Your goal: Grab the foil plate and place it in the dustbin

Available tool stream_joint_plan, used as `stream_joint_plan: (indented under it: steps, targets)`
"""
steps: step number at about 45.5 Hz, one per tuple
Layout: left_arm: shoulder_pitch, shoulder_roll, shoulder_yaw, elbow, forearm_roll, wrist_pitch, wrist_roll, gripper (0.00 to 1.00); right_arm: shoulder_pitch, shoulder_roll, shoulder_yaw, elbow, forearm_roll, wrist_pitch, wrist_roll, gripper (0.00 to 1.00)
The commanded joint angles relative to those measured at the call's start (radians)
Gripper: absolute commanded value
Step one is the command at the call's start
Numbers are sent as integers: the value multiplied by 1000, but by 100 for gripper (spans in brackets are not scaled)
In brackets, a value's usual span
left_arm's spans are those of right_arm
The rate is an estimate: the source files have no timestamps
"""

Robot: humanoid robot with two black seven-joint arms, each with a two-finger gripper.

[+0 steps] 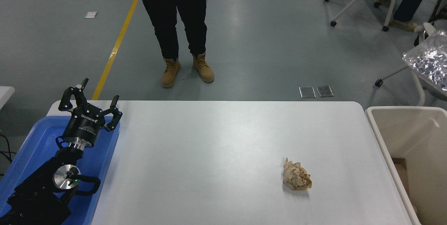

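The shiny, crinkled silver foil plate (427, 62) hung in the air above the large cream-beige plastic dustbin (379, 136), half out of frame, its carrier unseen. Transport step, I'd say; next, lower and release. The left pincer (90, 103) sat released, far left of the dustbin.

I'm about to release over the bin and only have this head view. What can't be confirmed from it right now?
1. Right gripper: out of the head view past the right edge, so its grip is unverifiable.
2. Foil plate: cut off by the right edge; only part shows, above the dustbin.
3. Dustbin: its floor and right side are cropped by the frame, so its contents are unclear.
4. Blue tray: largely covered by the parked left gripper and arm.
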Motion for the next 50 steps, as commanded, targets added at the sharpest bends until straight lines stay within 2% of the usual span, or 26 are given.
stream_joint_plan:
  steps: [1, 21, 48, 49, 50]
  targets:
    - [0, -1, 0, 0, 0, 0, 0, 98, -173, 49, 117, -41, 6, -90, 0, 0]
    - [0, -1, 0, 0, 0, 0, 0, 98, -351, 116, 275, -62, 8, -153, 1, 0]
    - [0, -1, 0, 0, 0, 0, 0, 98, -377, 150, 286, -62, 9, -181, 1, 0]
    - [0, 1, 0, 0, 0, 0, 0, 98, -379, 150, 286, -62, 8, -181, 1, 15]
    - [0, -1, 0, 0, 0, 0, 0, 98, -379, 150, 286, -62, 6, -184, 1, 37]
